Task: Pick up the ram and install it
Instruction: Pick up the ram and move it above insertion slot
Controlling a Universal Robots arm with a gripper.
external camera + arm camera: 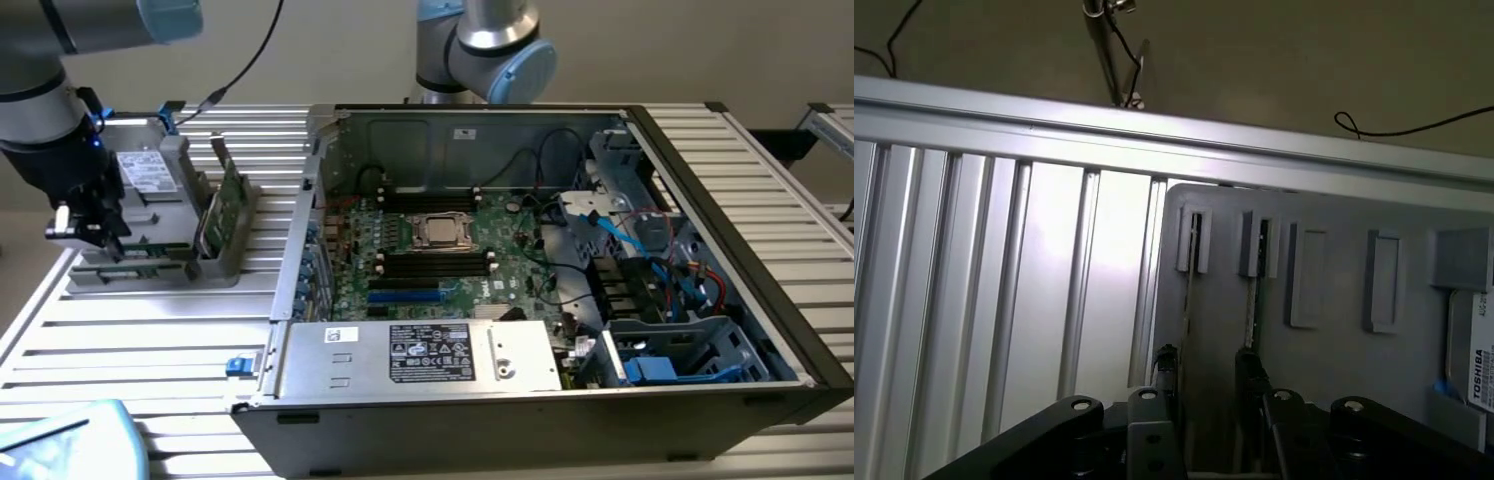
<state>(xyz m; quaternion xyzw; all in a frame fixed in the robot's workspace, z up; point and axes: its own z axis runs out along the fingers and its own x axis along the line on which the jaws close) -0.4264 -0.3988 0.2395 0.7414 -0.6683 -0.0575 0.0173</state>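
One gripper (90,232) hangs low over the grey rack (150,272), toward the rack's end away from the hard drive (140,172) — a broad green card (227,205) stands upright on the rack's side nearest the open computer case (534,432).

At the wrist, the jaws stand part open, gripping nothing — the ram (1255,305) stands on edge in a rack slot, just beside one fingertip (1247,368).
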